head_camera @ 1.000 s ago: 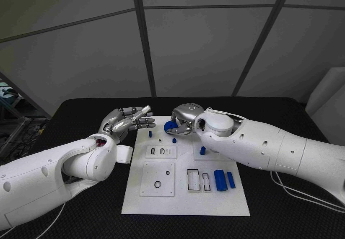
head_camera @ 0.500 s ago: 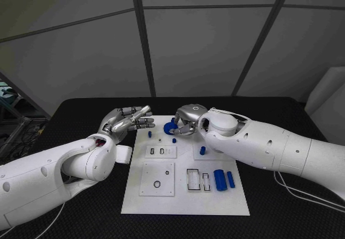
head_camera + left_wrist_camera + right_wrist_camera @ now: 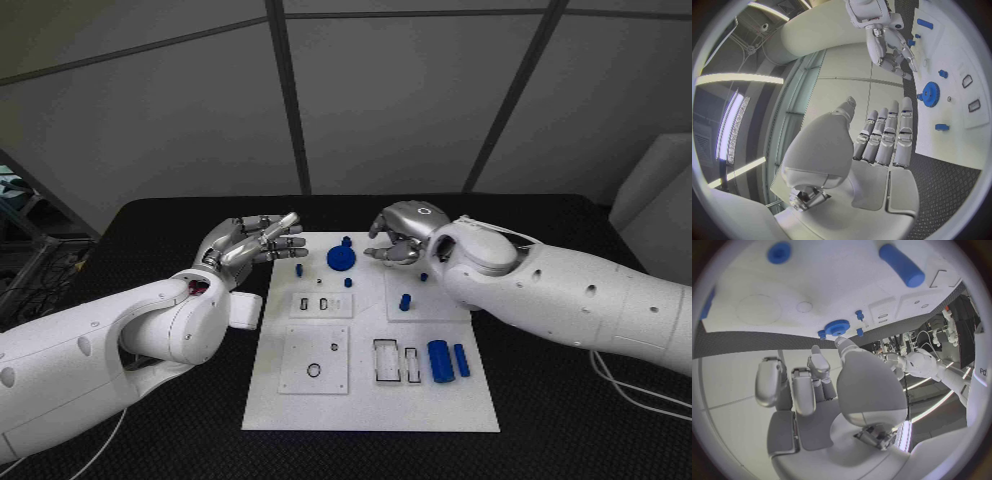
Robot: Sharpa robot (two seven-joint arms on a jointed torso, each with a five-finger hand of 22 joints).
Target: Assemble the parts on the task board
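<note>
Blue gear (image 3: 340, 258) bare beside right hand (image 3: 400, 232)

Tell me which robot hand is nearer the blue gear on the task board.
Right. The right robot hand hovers open just beside the blue gear, toward the board's far right. The left robot hand is open off the task board, farther from the gear.
</note>
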